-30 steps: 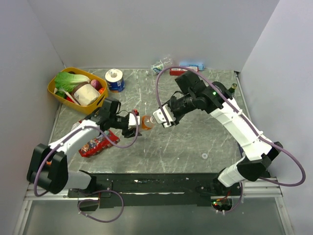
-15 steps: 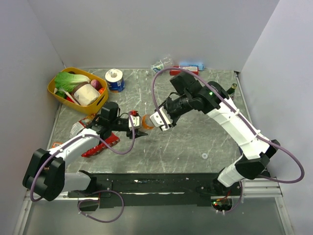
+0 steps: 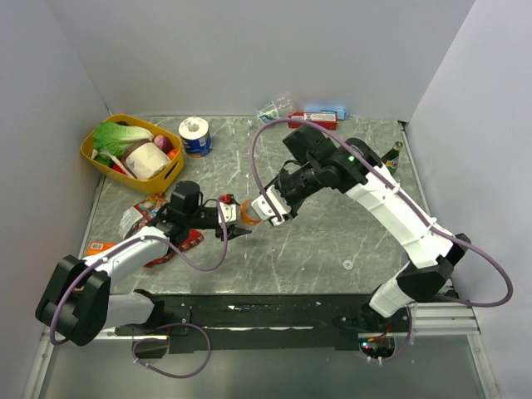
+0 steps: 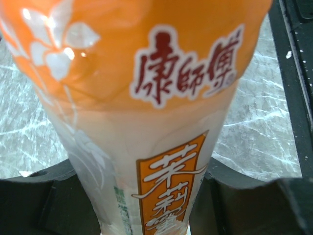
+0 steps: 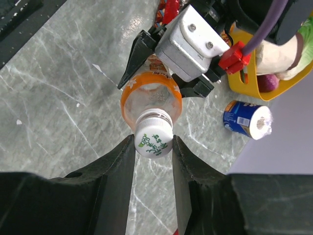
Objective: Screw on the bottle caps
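The orange drink bottle is held steeply tilted above the table, between the two arms. My left gripper is shut on its body; in the left wrist view the label fills the frame and black fingers press both sides. My right gripper is shut on the white cap, which sits on the bottle's neck. The water bottle lies at the back wall. A small white cap lies on the table at the near right.
A yellow basket of food stands at the back left, with a blue-wrapped paper roll beside it. A red snack packet lies under my left arm. Small boxes lie at the back. The green glass bottle stands at the right edge.
Both grippers and the bottle have barely moved. My left arm has turned slightly. My right wrist has stayed on the cap.
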{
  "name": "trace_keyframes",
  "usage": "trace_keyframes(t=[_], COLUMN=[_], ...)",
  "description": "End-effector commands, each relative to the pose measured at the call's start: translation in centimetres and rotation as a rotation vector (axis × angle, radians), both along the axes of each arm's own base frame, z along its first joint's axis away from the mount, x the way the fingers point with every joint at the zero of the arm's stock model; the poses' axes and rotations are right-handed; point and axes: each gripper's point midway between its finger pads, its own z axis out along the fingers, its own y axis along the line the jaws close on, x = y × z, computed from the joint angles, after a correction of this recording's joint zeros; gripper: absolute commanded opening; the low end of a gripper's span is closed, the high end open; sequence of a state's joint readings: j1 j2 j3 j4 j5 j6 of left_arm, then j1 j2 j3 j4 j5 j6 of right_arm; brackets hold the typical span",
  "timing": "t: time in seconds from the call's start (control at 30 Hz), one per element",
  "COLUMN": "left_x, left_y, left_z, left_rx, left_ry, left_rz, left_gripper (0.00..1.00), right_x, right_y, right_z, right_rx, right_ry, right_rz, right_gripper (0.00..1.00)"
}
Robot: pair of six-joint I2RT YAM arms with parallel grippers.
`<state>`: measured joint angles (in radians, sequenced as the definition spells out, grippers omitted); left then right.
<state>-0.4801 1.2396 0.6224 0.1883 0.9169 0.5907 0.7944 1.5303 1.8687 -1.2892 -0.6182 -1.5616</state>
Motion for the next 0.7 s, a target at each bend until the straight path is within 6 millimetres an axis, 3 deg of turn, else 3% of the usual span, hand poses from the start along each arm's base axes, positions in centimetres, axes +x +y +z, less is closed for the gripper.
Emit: trace_keyframes(t=[0.0, 0.47, 0.67], left_x=[0.2, 1.4, 2.0], left_y=[-0.8, -1.6, -1.2], left_z=[3.3, 4.7, 5.3], left_rx=[-0.098, -0.118, -0.162], left_ry=[-0.131, -0.177, -0.188], left_rz=[-0.011, 0.026, 0.104], left_gripper=[0.01, 0.01, 0.01], right_x=[0.1, 0.5, 2.3], right_y=[0.1, 0.6, 1.4], right_z=[-0.6, -1.3, -1.1], right_rx=[-0.043, -0.102, -0.042], right_ry=[0.057, 0.151, 0.269], right_rz=[-0.026, -0.089, -0.242], right_gripper=[0.29, 0.29, 0.28])
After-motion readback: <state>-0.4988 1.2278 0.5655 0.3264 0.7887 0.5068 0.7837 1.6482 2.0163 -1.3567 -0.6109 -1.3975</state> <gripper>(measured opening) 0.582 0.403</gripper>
